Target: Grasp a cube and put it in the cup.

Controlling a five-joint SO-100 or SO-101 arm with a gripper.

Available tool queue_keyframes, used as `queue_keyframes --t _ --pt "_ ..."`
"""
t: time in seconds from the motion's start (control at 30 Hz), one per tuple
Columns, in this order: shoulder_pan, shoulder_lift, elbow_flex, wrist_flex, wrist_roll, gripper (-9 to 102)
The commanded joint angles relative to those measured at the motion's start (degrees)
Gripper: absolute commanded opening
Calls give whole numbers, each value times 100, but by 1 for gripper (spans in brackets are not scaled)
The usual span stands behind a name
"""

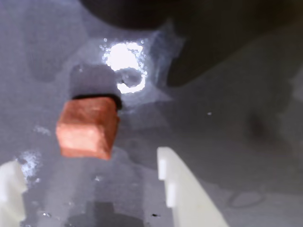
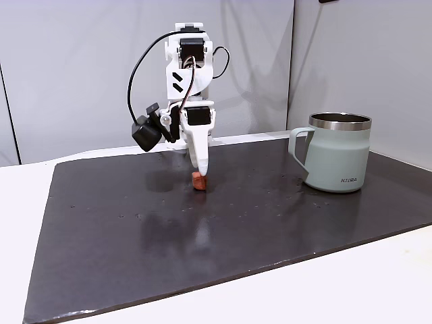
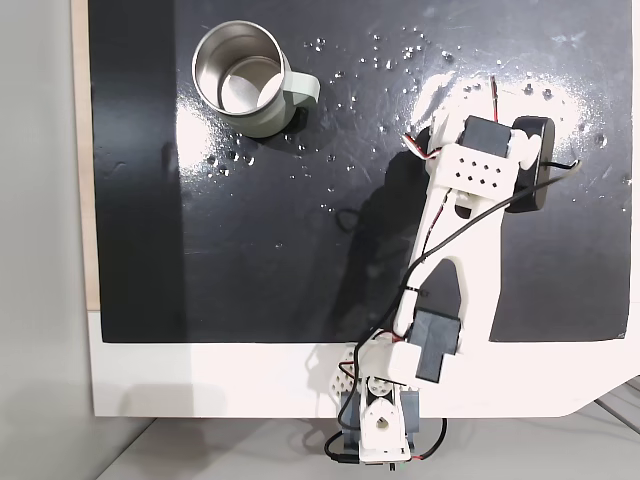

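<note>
The cube (image 1: 88,126) lies on the dark mat (image 1: 227,142), reddish-orange and a bit rough at the edges. In the wrist view it sits between the two white fingers, nearer the left one (image 1: 12,189) than the right one (image 1: 182,189), and touches neither; bare mat shows on both sides of it. The claw (image 1: 90,182) is spread wide, wider than the cube, and holds nothing.

In a fixed view from the front, the cube (image 2: 198,181) rests on the mat (image 2: 202,236) right at the tip of a white finger (image 2: 200,152) that points straight down; whether that tip touches the cube cannot be told from here. The claw (image 2: 200,172) hangs low over the mat, with a black camera (image 2: 145,132) to the left of it in this view.

The cup (image 2: 337,152) stands upright well apart to the right in this view, its handle toward the cube and small dark lettering near its base.

In a fixed view from above, the cup (image 3: 245,80) sits near the mat's upper left corner, empty, while the arm (image 3: 460,250) reaches over the right part of the mat (image 3: 260,260) and hides the cube.
</note>
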Motion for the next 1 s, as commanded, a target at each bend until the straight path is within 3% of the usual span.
queue_keyframes --t 0.0,0.6,0.97 --pt "26 -97 -510 -79 26 30" --pt "44 -668 -791 -105 -62 26" --pt "141 -668 -756 -97 -79 7"
